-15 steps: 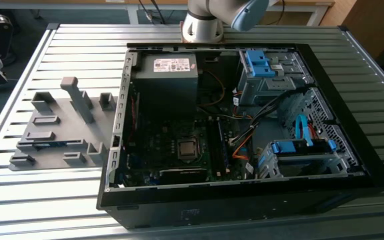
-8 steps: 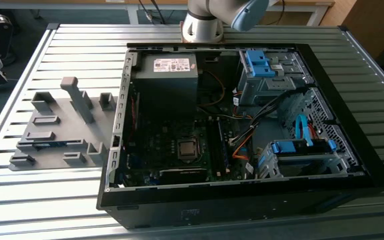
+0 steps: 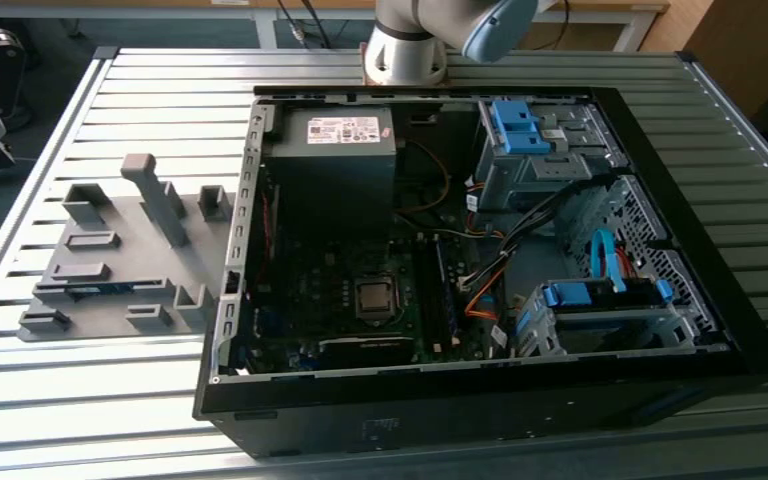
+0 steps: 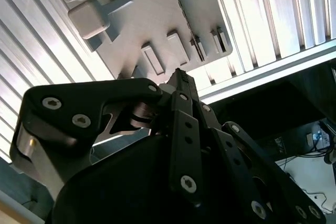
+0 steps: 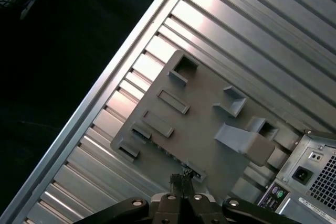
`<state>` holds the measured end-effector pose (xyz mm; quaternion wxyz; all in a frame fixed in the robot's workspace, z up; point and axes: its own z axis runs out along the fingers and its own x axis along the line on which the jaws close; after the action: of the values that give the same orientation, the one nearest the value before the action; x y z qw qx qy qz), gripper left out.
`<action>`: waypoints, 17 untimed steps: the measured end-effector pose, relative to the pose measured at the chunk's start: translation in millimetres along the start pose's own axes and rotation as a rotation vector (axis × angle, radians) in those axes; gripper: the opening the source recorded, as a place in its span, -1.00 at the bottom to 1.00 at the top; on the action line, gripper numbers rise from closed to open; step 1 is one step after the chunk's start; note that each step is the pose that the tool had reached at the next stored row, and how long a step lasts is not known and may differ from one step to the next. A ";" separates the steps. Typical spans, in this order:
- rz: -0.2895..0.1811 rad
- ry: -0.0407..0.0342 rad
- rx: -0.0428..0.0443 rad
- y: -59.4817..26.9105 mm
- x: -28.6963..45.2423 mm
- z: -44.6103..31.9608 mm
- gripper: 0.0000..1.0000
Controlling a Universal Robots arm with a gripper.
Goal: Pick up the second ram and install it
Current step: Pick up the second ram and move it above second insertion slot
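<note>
Currently I read the fingers [image 5: 181, 182] clenched, empty, above the grey holder tray [image 5: 199, 124]; the second ram [image 3: 97, 288] lies slotted in it beneath them.

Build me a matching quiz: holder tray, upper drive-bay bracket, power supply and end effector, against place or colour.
1 holder tray
2 upper drive-bay bracket
3 power supply
4 end effector

A light blue
B black, aimed at the tray
C grey, on the slatted table beside the case
D inside the case, white label

Pairs: 1-C, 2-A, 3-D, 4-B
</note>
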<state>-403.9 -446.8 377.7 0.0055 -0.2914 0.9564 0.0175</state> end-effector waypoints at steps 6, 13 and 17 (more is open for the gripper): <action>-0.010 0.0003 -0.0002 -0.1 0.1 0.0 -0.79; -0.023 0.0007 -0.0005 -0.1 0.1 0.0 -0.79; -0.037 0.0012 -0.0008 -0.1 0.2 0.0 -0.79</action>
<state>-404.0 -447.0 377.7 0.0051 -0.3091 0.9508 0.0176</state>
